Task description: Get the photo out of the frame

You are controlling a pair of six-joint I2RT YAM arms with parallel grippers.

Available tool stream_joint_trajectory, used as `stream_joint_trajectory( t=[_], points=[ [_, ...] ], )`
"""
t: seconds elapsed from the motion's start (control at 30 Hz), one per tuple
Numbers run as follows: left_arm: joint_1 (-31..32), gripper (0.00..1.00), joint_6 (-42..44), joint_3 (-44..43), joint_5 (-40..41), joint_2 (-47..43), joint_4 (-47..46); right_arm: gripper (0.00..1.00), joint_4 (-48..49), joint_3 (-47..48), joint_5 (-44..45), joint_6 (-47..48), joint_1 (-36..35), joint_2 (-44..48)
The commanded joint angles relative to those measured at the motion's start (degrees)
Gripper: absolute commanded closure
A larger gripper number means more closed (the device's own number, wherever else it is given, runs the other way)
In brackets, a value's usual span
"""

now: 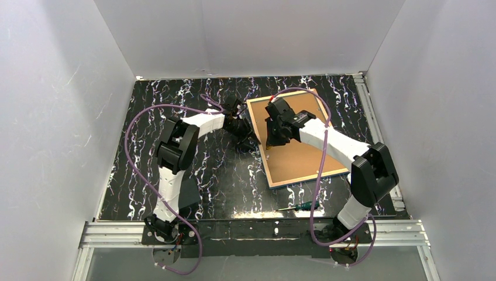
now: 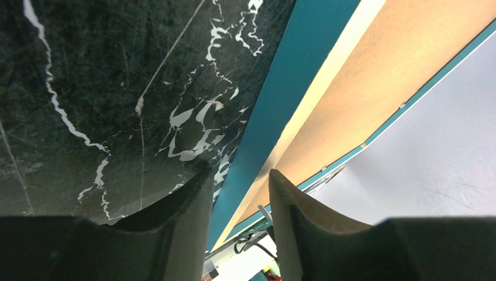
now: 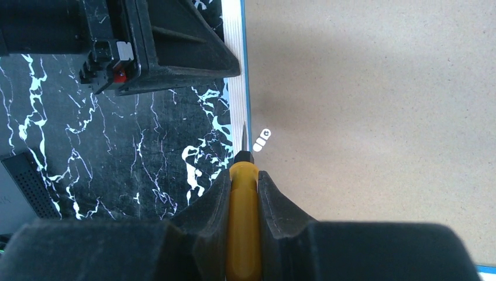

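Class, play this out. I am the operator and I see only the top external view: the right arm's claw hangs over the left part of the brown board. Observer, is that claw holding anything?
Observer: Yes. In the right wrist view the right claw is shut on a yellow-handled tool with a thin tip.
Operator: What is the tip pointing at?
Observer: It lies at the seam between the frame and the backing board, beside a small white clip.
Operator: And the left claw?
Observer: In the left wrist view the left claw is open, and the frame's blue side shows in the gap. I cannot tell whether the fingers touch it.
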State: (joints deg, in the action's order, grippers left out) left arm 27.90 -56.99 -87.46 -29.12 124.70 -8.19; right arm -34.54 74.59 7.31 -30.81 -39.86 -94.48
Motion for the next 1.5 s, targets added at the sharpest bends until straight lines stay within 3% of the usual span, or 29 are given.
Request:
stream_joint_trajectory(
  t=[0.0, 0.4, 0.9, 1.47],
  points=[
    [0.3, 0.63, 2.8, 0.2, 6.3, 3.6, 6.7, 0.99, 1.2, 1.8, 0.2, 1.1, 0.1, -1.8],
    [0.8, 0.74, 5.0, -0.9, 9.2, 4.5, 11.5, 0.99, -1.4, 0.5, 1.8, 1.0, -0.4, -2.0],
    [0.8, 0.77, 5.7, -0.6, 10.2, 4.5, 12.9, 0.99, -1.8, -3.1, 0.3, 0.4, -1.4, 0.6],
    [0.8, 0.79, 7.0, -1.2, 10.7, 4.7, 14.2, 0.99, -5.6, -4.4, 6.0, -0.5, -2.5, 2.5]
  ],
)
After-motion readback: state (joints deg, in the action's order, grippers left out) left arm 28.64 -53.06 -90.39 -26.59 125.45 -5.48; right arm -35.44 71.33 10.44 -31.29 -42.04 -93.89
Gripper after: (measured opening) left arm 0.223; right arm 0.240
